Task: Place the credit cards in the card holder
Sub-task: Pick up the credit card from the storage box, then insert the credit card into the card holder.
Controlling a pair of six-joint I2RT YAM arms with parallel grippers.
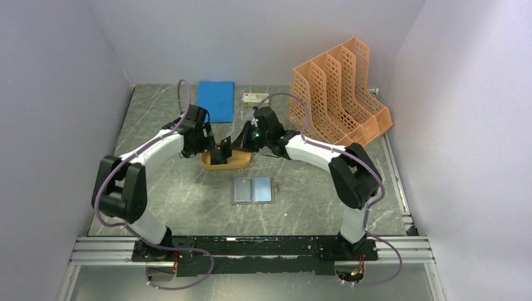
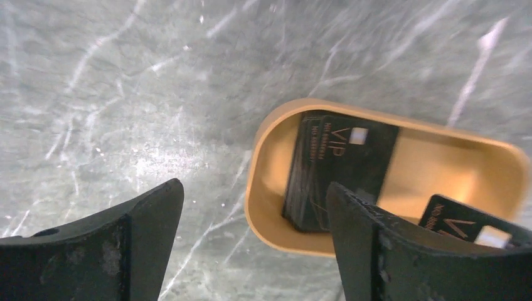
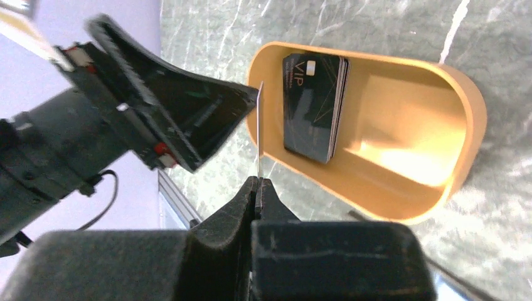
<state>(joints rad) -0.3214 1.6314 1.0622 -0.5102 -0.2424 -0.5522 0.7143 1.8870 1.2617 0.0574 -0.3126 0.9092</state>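
Both arms reach in over the orange oval tray (image 1: 209, 164), mid-table. Right gripper (image 3: 257, 185): jaws pressed together, clamped on a single credit card (image 3: 259, 132). That card is seen edge-on from the right wrist, standing up from the fingertips, above the tray's near rim. Left wrist view shows the same card's black face with pale lettering (image 2: 467, 222), partly hidden behind the left gripper's own finger. Left gripper (image 2: 254, 194): jaws wide apart, nothing between them, hanging over the tray's end and the table (image 2: 125, 94). One left finger (image 3: 182, 119) has its tip right by the held card's upper end; touching or just short of it, cannot tell. Stack of credit cards (image 3: 310, 106), black, marked VIP, leans against one end wall inside the tray; the rest of the tray floor (image 3: 408, 157) is bare. Card holder (image 1: 253, 190), grey-blue, lies open and flat on the table, on the near side of the tray and apart from it, neither gripper touching it. Farther back: blue notebook (image 1: 216, 100), small white box (image 1: 255, 97), orange file rack (image 1: 339, 94) at the right.
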